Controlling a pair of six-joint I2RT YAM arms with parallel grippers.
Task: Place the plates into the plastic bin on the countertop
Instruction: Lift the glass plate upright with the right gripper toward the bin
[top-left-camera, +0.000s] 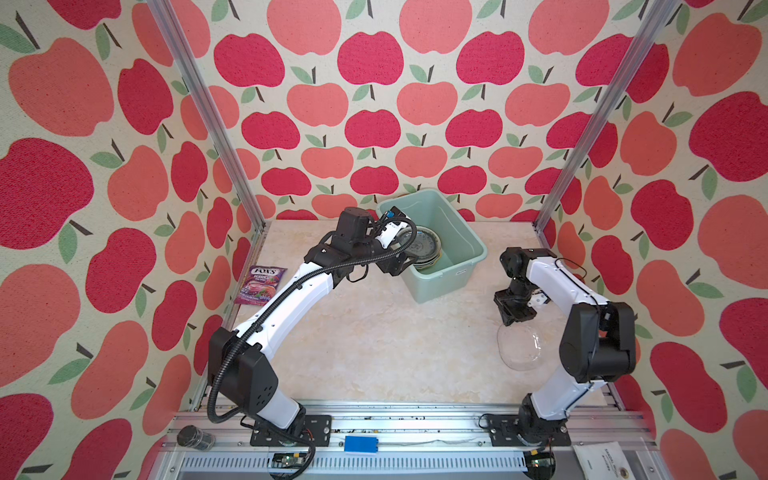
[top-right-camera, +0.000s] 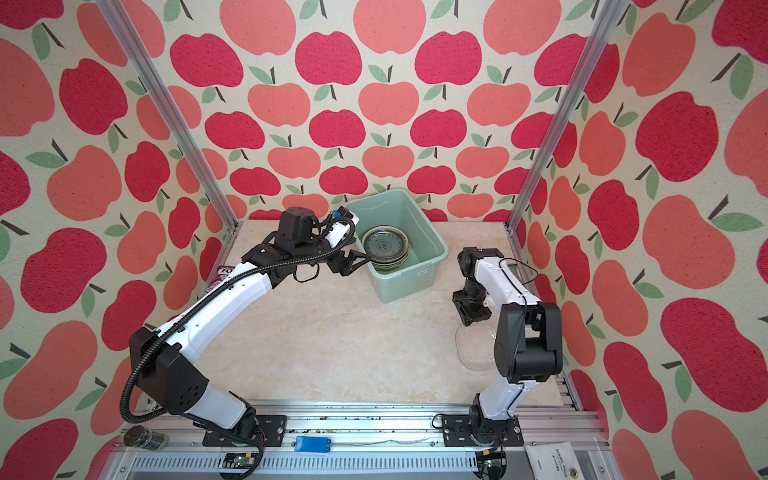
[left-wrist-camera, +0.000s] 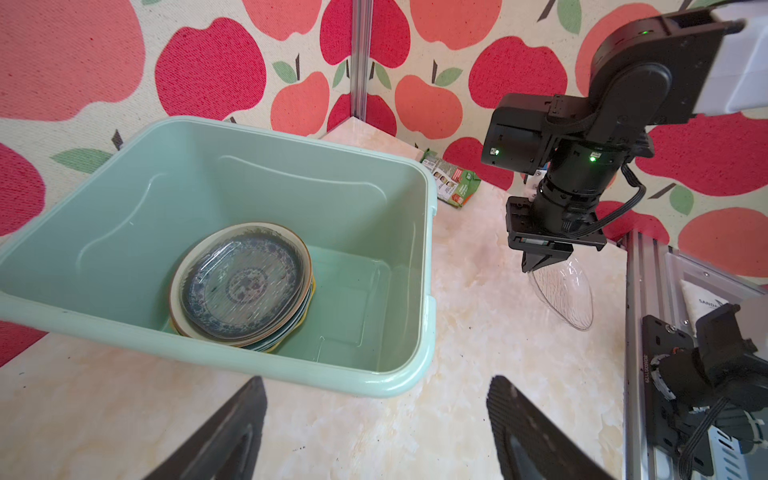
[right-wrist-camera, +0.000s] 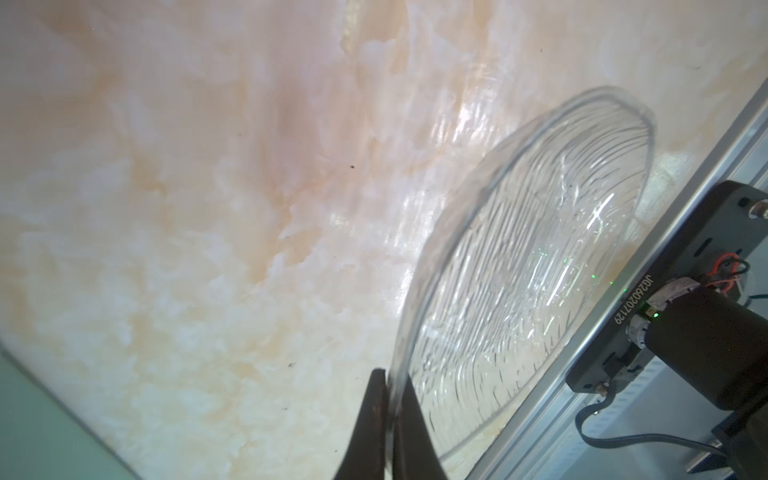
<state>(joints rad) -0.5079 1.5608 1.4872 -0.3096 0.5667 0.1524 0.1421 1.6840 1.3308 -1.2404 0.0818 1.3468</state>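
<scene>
Right wrist view: the right pincer (right-wrist-camera: 392, 382) is pinched tight on the rim of the clear glass plate (right-wrist-camera: 540, 257), which stretches away from the fingertips, steeply tilted above the desk (right-wrist-camera: 187, 249). In both top views the right arm stands folded, elbow high, wrist pointing straight down, with the plate hanging directly beneath the pincer. Whether the plate's far edge touches the desk cannot be told. The left arm stretches forward from its base, wrist turned toward the plastic bin (top-left-camera: 440, 286). The left pincer (left-wrist-camera: 376, 399) hovers wide apart with nothing between its jaws, just outside the bin's rim. Beyond that rim, the stack of plates (left-wrist-camera: 245, 286) lies on the bin's floor, a blue pattern showing on top.
</scene>
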